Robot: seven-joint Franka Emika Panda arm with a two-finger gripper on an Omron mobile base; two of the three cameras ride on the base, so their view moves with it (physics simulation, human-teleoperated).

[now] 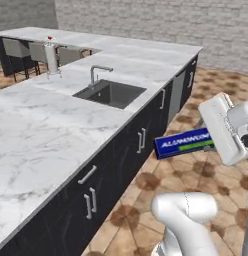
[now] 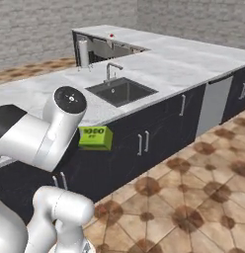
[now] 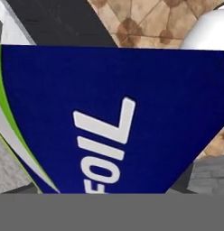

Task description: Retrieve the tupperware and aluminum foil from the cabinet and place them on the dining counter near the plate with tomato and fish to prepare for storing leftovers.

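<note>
Above the brown tiled floor (image 1: pixel 161 195), out in front of the black lower cabinets (image 1: pixel 121 165), the aluminum foil (image 1: pixel 183 142) hung in the air, carried by the white arm. Seen from the left base view, the long blue box lay roughly level, its white lettering facing the camera, with one end tucked under the white hand. From the right base view the box pointed nearly end-on, so that mainly its green-yellow end patch (image 2: pixel 96 137) showed just beside the arm's round dark-capped joint. Along the hand view the blue face (image 3: pixel 109 117) with the white word FOIL sat so close to the lens that it covered most of the picture, a green and white stripe running down its left edge. The fingers themselves were hidden behind the box and the hand, so their gap could not be read directly; the box was off every surface and fixed to the hand, so they were gripping it across its slim width. Beyond the box, the marble tabletop (image 1: pixel 41 130) ran along the cabinets and carried a dark sink (image 1: pixel 112 93) with a silver faucet (image 1: pixel 96 74). Farther back stood a paper towel roll (image 1: pixel 51 59) on its holder, and grey chairs (image 1: pixel 26 52) lined the far end.
</note>
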